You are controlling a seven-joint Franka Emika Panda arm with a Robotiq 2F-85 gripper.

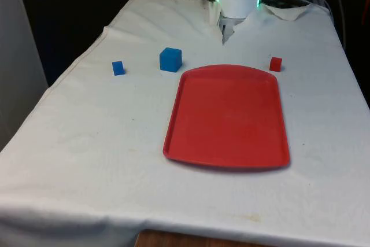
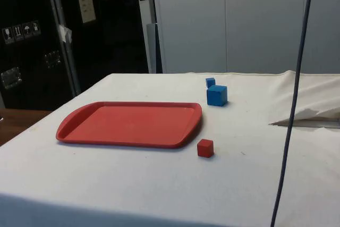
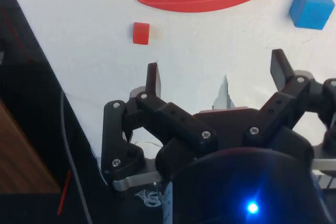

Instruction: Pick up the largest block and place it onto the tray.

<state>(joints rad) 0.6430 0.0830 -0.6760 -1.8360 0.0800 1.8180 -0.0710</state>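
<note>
White cloth covers the tabletop [image 1: 87,160], and nearest the front camera lies the flat red plastic tray [image 1: 228,117], bare, with the large blue cube [image 1: 170,59] just beyond its far corner on the front view's left, the small blue cube [image 1: 118,67] further to that side, and the small red cube [image 1: 276,64] off the tray's opposite far corner. Farthest back, the black pincer [image 3: 218,74] hangs spread and empty above the cloth. The large blue cube lies ahead of it and off to one side, apart from the tray, and I judge nothing blocks the reach.

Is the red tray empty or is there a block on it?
Empty. The red tray has nothing on it; the big blue block sits on the cloth beside it.
</note>
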